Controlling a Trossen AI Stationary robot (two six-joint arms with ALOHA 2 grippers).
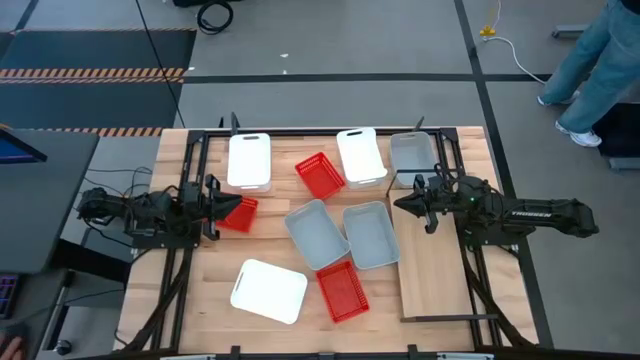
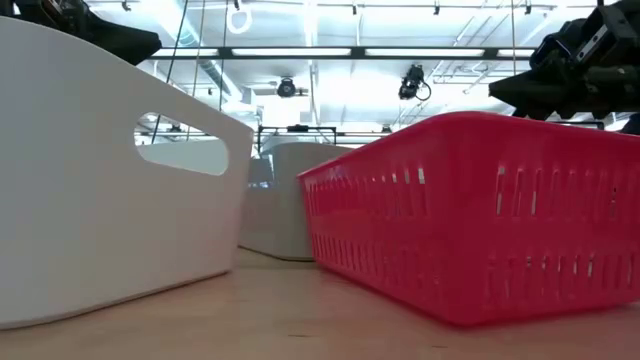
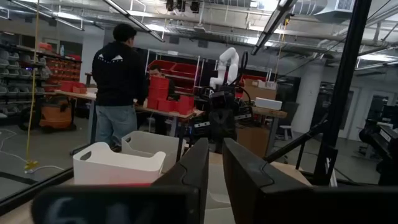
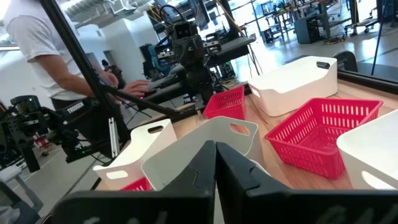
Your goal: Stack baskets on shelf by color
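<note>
We see the left gripper (image 1: 222, 208) at the table's left side, its fingers nearly together and empty, well above a small red basket (image 1: 240, 214), which shows in the right wrist view (image 4: 225, 102). The right gripper (image 1: 408, 203) hangs pressed shut and empty just beside the grey basket (image 1: 412, 157) that sits at the far end of the shelf (image 1: 437, 285), the pale panel along the right. The other baskets lie scattered over the butcher-block table (image 1: 190, 290): white ones (image 1: 249, 160), two grey ones in the middle (image 1: 318, 234), and two more red ones (image 1: 341, 290).
</note>
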